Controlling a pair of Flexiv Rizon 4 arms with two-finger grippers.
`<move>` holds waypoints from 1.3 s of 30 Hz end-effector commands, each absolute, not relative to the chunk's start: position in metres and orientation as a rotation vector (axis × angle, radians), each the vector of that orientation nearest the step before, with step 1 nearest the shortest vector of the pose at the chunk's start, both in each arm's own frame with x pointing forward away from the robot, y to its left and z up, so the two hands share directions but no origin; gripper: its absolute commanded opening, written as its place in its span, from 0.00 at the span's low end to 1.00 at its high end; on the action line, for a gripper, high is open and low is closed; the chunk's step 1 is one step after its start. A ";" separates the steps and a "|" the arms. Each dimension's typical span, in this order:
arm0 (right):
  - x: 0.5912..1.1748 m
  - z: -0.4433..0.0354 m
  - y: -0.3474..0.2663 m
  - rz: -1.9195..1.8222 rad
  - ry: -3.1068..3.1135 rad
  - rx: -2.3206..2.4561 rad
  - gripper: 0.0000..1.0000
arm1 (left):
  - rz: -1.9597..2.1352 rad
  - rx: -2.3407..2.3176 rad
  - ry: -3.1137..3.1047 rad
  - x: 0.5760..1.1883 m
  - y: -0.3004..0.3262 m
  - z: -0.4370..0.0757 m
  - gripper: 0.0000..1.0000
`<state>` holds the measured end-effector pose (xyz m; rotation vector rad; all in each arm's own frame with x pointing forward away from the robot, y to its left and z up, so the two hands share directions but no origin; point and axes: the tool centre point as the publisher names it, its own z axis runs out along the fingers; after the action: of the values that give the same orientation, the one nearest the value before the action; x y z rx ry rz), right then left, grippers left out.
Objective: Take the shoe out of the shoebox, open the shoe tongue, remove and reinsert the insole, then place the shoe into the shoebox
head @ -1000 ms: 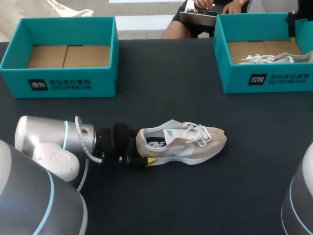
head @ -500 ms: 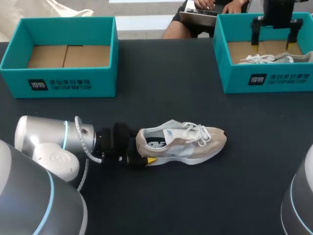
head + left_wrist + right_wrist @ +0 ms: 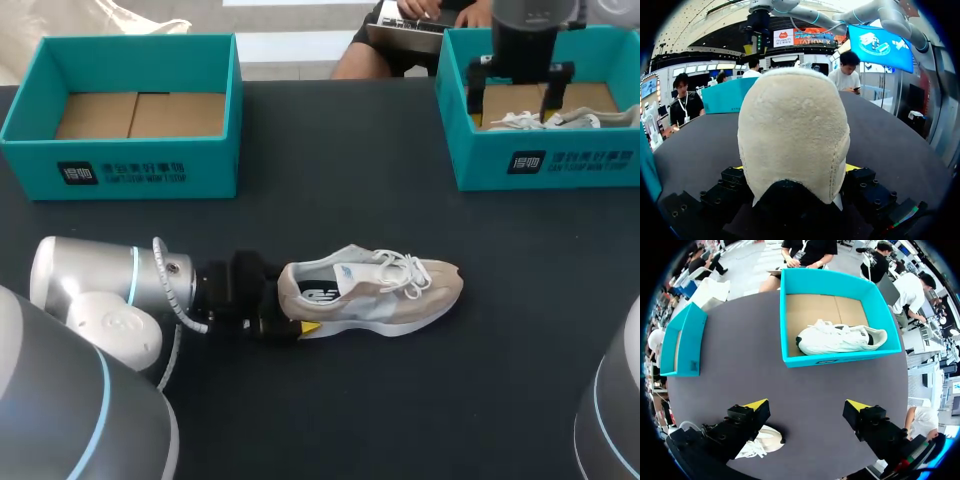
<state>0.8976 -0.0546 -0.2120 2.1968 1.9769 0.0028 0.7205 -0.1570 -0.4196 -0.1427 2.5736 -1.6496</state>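
Dark table (image 3: 350, 170). Teal left shoebox (image 3: 120, 170) at far left, only cardboard floor showing. Teal right shoebox (image 3: 550, 160) at far right, white shoe (image 3: 840, 340) lying inside. Beige shoe (image 3: 380, 290) out on the table near the middle, upright, toe pointing right. Left gripper (image 3: 796, 172) clamped on its heel, a finger each side. Right gripper (image 3: 807, 405) spread wide, holding nothing, above the table just in front of the right shoebox's left end.
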 end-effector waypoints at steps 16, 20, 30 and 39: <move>0.825 -0.221 0.036 -0.079 1.900 2.278 1.00 | -1.646 -0.141 2.577 0.720 -0.157 -0.421 0.00; 0.807 -0.228 0.072 -0.069 1.891 2.289 1.00 | -1.646 -0.141 2.577 0.720 -0.157 -0.421 0.00; 0.751 -0.245 0.152 0.013 1.886 2.345 1.00 | -1.646 -0.141 2.577 0.720 -0.157 -0.421 0.00; 0.710 -0.285 0.192 0.119 1.737 2.525 1.00 | -1.646 -0.141 2.577 0.720 -0.157 -0.421 0.00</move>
<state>0.7296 0.1797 -0.2646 2.4257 1.9196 0.0736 0.7204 -0.1570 -0.4197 -0.1428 2.5737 -1.6497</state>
